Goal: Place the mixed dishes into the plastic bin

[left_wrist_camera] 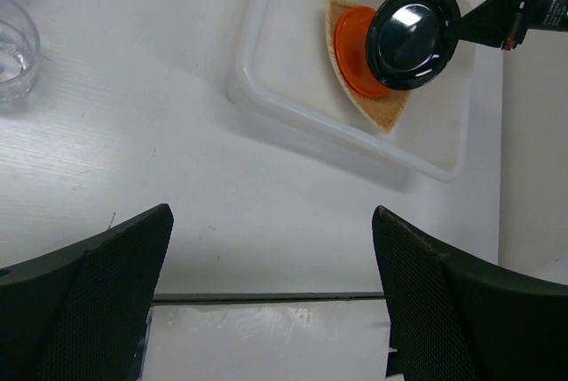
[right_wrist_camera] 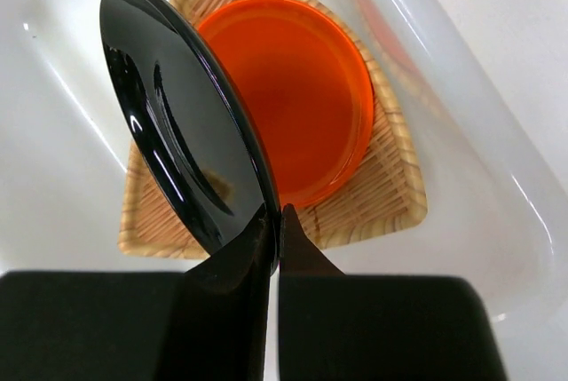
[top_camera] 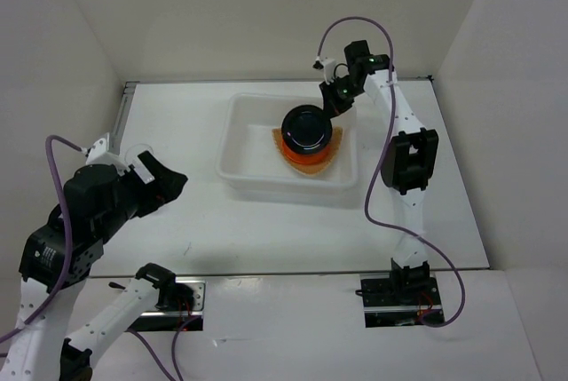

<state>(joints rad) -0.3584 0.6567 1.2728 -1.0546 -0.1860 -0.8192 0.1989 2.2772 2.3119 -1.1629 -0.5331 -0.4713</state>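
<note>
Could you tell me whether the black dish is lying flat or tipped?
Tipped: the right pincer grips the black dish by its rim, tilted over the orange dish inside the bin.

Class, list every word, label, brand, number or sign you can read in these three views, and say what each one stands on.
There is no text that can be read in any view.
The plastic bin, black dish, orange dish, woven plate and clear cup show no print.
Any marking on the arms' base plates is too small to tell.
</note>
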